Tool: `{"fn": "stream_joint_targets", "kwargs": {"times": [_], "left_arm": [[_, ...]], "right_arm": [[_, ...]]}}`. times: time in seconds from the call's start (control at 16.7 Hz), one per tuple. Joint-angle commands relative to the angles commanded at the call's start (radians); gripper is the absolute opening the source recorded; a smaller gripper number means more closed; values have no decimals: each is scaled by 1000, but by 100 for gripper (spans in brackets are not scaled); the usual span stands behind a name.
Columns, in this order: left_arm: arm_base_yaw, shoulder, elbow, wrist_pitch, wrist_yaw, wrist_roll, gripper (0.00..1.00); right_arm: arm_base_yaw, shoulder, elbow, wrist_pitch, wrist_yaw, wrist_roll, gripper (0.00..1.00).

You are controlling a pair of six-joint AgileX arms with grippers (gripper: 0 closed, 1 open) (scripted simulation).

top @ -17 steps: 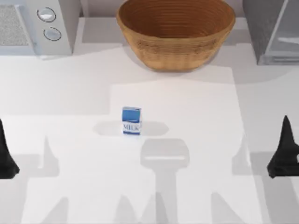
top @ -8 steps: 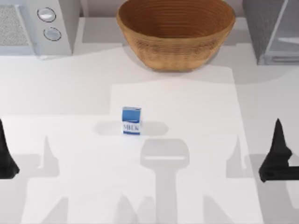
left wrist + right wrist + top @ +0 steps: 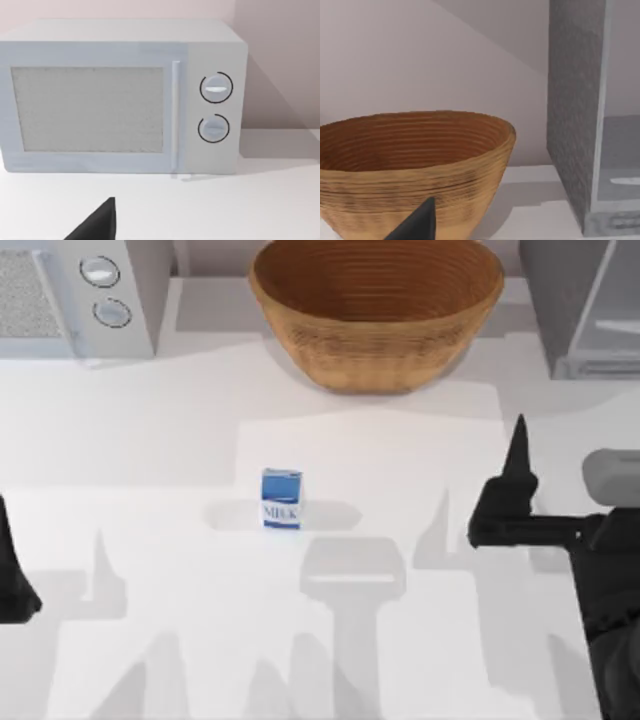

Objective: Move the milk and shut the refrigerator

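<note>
Right black two-finger gripper (image 3: 512,490) over the white table's (image 3: 150,440) right portion, well apart from everything, nothing between its fingers; how far open, cannot tell. Left black gripper (image 3: 12,575) parked at the left edge, its opening likewise impossible to tell.

Small upright blue-topped milk carton with a white "MILK" band (image 3: 282,499) near the middle of the table, off toward the left edge from the right gripper and at about the same depth. Probably nearer the right gripper than the left. Standing tall, long axis vertical, printed face toward the near edge.

Tall dark-grey speckled refrigerator with a pale framed door (image 3: 580,305) at the far right corner, door apparently ajar. Large woven brown basket (image 3: 376,310) at the far edge's middle; light-grey two-knob microwave (image 3: 75,295) at the far left corner.
</note>
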Motion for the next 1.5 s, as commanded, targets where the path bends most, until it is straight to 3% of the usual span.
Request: {"fn": "stream_joint_targets", "kwargs": {"times": [0.78,1.02,1.5], "left_arm": [[0,0,0,0,0,0,100],[0,0,0,0,0,0,100],[0,0,0,0,0,0,100]], "right_arm": [[135,1241,799,354,225,4,100],[145,1385,916,398,248,4,100],[113,1401,947,387,217,2,100]]}}
